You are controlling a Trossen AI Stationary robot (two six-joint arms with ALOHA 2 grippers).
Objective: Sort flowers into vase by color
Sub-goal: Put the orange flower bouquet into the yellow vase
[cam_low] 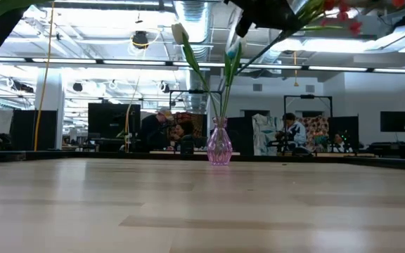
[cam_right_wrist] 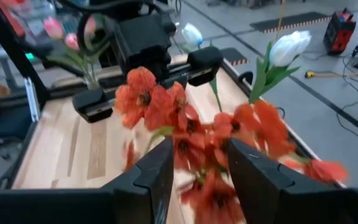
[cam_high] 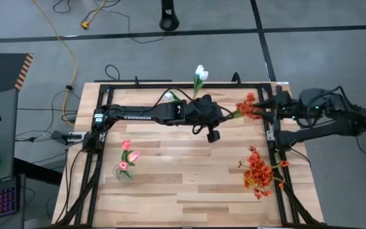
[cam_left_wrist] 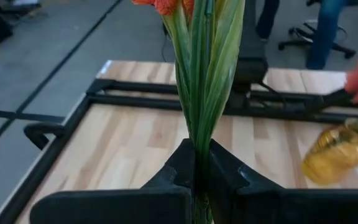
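though blurred, vivid red-orange blooms (cam_right_wrist: 191, 134), green-stemmed

High cam: straight down over whole desk (cam_high: 189, 191), both arms in shot. Low cam: desk-level, facing room behind. Wrist cams: close, looking fwd past own jaws (both share red-orange flowers (cam_right_wrist: 185, 134), also in high view).

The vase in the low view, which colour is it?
Pink-purple vase, clearest in the low view.
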